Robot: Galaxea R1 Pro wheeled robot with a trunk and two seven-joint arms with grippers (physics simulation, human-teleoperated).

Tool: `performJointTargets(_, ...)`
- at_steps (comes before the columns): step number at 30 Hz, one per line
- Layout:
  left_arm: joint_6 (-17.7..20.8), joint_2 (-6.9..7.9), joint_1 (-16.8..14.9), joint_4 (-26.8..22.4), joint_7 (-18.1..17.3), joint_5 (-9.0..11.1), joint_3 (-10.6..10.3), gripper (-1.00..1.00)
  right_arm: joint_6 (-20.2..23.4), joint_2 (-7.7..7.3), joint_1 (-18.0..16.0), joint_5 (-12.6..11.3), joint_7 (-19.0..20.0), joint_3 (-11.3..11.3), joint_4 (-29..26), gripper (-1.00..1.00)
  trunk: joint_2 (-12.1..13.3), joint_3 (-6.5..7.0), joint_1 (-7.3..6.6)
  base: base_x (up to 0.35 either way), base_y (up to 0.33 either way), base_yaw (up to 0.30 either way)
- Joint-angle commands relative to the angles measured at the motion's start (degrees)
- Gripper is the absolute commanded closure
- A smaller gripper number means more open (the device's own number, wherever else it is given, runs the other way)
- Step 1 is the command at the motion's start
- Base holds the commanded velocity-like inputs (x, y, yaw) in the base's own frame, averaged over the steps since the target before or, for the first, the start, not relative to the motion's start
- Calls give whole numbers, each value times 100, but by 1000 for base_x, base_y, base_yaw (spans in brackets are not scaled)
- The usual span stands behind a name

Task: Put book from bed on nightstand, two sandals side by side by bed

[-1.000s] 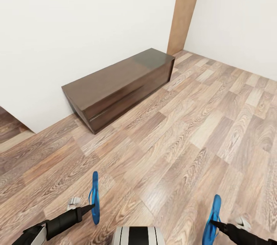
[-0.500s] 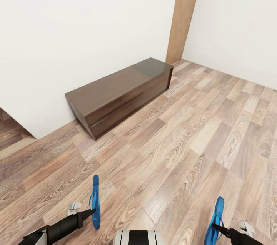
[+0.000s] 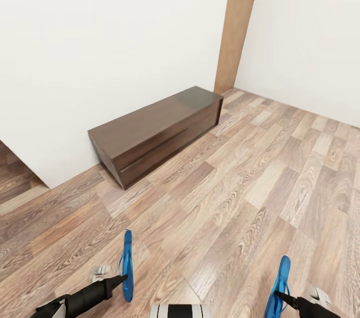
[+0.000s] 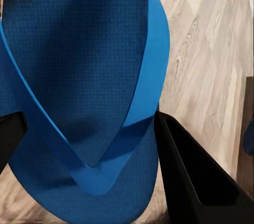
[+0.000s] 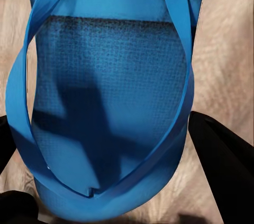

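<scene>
The view has tilted up: the long dark brown wall cabinet (image 3: 157, 133) sits lower. Nearer than it, left gripper (image 3: 121, 279) pinches one bright blue flip-flop sandal (image 3: 128, 264); right gripper (image 3: 278, 296) pinches the other sandal (image 3: 279, 285). Bed still unseen, so carrying continues.
</scene>
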Motion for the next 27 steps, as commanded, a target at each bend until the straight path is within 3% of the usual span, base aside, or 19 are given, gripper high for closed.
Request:
performJointTargets(1,36,-42,-3,0,90,-51,19,100,59,11,-2,-47,10,1,2,100,0,19,-4,0,0,0)
performJointTargets(3,35,-152,-3,2,310,-243,19,100,60,24,-2,-47,-5,2,2,100,3,63,-9,0,0,0)
performJointTargets(7,35,-274,-3,7,528,-382,19,100,61,35,-2,-47,-24,5,2,100,8,152,-19,0,0,0)
performJointTargets(13,35,-312,-3,8,751,-398,19,100,61,97,-2,-47,-34,7,8,100,16,285,-35,0,0,0)
performJointTargets(27,35,-337,-3,8,790,-399,19,100,59,188,-2,-47,-36,12,167,100,35,595,-71,0,0,0)
